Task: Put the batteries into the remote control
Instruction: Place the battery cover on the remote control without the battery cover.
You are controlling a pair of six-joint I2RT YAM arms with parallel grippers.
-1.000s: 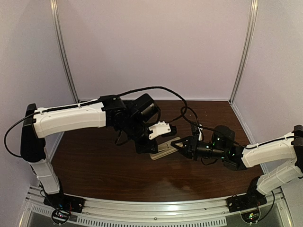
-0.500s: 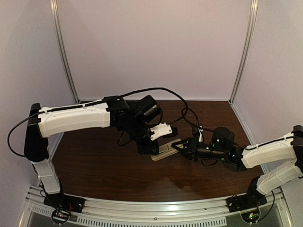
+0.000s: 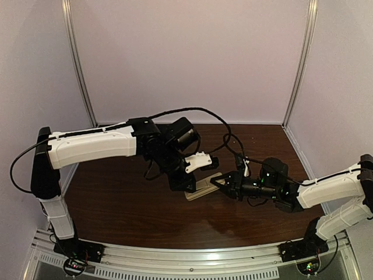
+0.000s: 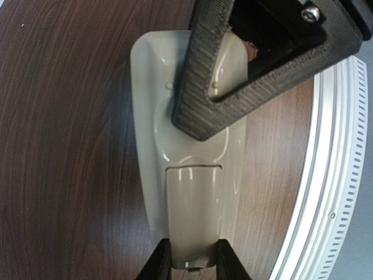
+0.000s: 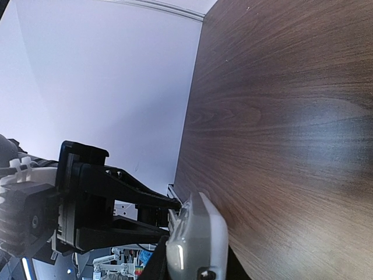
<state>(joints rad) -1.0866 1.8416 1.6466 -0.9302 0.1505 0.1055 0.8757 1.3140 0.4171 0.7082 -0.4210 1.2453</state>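
The remote control [image 3: 201,186] is back-up above the table's middle, held from both ends. In the left wrist view its light grey back [image 4: 186,169] shows the battery cover in place, and my left gripper [image 4: 192,261] is shut on that cover end. My right gripper [image 3: 220,181] is shut on the remote's other end; one of its black fingers [image 4: 204,87] lies over the remote. In the right wrist view the remote [image 5: 198,239] sits between my right gripper's jaws [image 5: 193,269], with the left gripper [image 5: 87,204] beyond it. The batteries are not in view.
The dark wooden table [image 3: 128,204] is walled by white panels at the back and sides. An aluminium rail [image 3: 192,256] runs along the near edge and also shows in the left wrist view [image 4: 338,175]. A black cable [image 3: 210,114] loops above the arms.
The left arm has shifted slightly right, but its gripper has barely moved. The right gripper has barely moved. Both stay shut on the remote.
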